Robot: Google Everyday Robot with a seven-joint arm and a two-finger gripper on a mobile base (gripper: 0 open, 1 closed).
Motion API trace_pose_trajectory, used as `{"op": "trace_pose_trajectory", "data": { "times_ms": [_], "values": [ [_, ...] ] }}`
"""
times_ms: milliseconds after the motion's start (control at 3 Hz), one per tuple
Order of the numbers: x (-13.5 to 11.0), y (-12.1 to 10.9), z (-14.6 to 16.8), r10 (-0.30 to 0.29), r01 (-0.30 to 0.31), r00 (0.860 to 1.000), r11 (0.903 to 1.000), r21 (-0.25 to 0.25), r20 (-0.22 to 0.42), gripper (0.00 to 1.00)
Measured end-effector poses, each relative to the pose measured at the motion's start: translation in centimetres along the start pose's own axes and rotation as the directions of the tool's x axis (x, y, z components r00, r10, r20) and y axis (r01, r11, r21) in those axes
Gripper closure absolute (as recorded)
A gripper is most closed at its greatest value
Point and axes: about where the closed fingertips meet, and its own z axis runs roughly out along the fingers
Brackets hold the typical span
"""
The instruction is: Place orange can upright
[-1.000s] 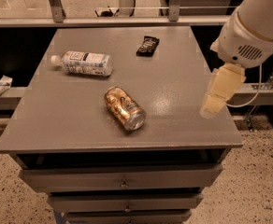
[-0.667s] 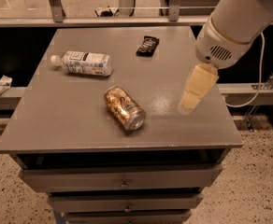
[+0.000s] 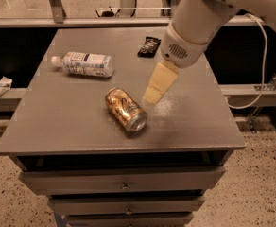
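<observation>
Lying on its side near the middle of a grey worktop (image 3: 57, 126), the orange can (image 3: 125, 109) points its silver end toward the front right corner, with its shiny gold body angled back to the left. The task is to stand it upright, so that step is not yet done. The robot's cream-coloured claw (image 3: 152, 95) hangs from a bulky white arm (image 3: 194, 22) that reaches in from the upper right. The claw's tip is just beside the can's right flank and a little behind it, and no contact with the can is evident. Whether the claw is spread or pressed together cannot be told, because it shows only as one pale wedge; nothing is carried in it. Its slant, with the tip aimed down and to the left, looks suited to closing in on the can's side for a grip across the barrel. Further back on the left, a clear plastic bottle (image 3: 83, 63) with a white label also lies on its side, well apart from the can. A small dark packet (image 3: 149, 47) rests near the back edge, beside the arm. Neither stands between the claw and the can. Bare surface to the can's right seems to leave room to set it on end. Being round, the can could roll if nudged. Drawers (image 3: 124, 178) sit below.
</observation>
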Motion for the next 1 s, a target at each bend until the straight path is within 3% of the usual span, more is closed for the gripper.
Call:
{"op": "trace_pose_trajectory", "data": {
  "times_ms": [667, 1000],
  "values": [
    [-3.8, 0.8, 4.3, 0.116, -0.114, 0.993, 0.9927, -0.04, 0.036, 0.0],
    [-4.8, 0.6, 5.7, 0.181, -0.179, 0.982, 0.9831, -0.04, 0.055, 0.0]
  ]
}}
